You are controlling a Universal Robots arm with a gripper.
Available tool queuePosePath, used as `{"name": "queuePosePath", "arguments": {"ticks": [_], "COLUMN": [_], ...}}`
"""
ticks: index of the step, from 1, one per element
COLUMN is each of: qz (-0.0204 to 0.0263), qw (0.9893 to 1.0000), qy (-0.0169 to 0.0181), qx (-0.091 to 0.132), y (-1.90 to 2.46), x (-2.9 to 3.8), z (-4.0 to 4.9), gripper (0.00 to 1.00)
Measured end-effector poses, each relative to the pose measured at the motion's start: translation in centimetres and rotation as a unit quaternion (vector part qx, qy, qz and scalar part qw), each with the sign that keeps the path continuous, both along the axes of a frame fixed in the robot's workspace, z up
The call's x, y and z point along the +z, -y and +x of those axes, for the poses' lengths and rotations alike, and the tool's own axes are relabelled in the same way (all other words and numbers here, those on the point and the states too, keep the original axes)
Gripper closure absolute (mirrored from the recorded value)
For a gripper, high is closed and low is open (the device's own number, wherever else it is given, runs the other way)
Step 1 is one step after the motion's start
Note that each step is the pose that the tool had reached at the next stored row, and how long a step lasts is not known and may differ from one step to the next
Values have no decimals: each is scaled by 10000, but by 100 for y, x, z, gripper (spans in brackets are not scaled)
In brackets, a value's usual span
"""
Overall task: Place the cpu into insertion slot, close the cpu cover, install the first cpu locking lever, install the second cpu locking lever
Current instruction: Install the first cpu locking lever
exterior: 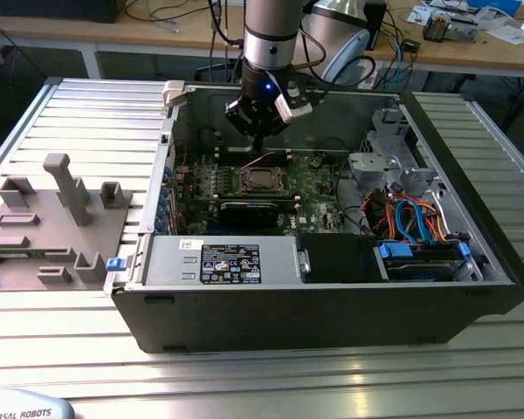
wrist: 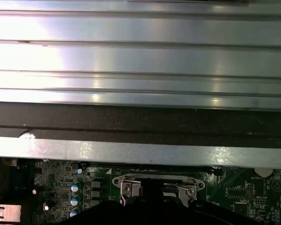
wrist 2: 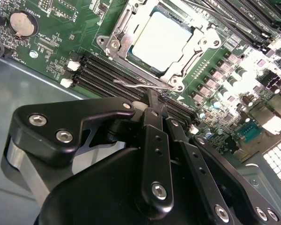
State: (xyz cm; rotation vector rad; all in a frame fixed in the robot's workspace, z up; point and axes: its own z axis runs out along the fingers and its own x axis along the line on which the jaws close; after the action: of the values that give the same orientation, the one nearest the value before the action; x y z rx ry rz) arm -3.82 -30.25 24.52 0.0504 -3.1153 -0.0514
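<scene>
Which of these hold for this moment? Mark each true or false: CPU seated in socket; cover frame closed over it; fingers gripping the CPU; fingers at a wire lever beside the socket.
1. The small square silver-topped cpu sits in the socket. True.
2. The thin silvery cpu cover frame lies closed around it. True.
3. The black gripper holds the cpu. False: its fingers are shut beside the socket.
4. The gripper is far from the thin wire locking lever. False: its tips meet it.
</scene>
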Motion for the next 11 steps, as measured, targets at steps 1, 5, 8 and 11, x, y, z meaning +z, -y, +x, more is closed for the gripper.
{"name": "queuePosePath", "arguments": {"ticks": [1,5,8,11], "qz": [0,0,0,0], "qw": [10000,10000,10000,10000], "qy": [0,0,0,0], "qx": [0,0,0,0], "y": [0,0,0,0], "x": [-7,-28,-39,-55], "z": [0,0,-1,-3], "gripper": [89,89,89,89]}}
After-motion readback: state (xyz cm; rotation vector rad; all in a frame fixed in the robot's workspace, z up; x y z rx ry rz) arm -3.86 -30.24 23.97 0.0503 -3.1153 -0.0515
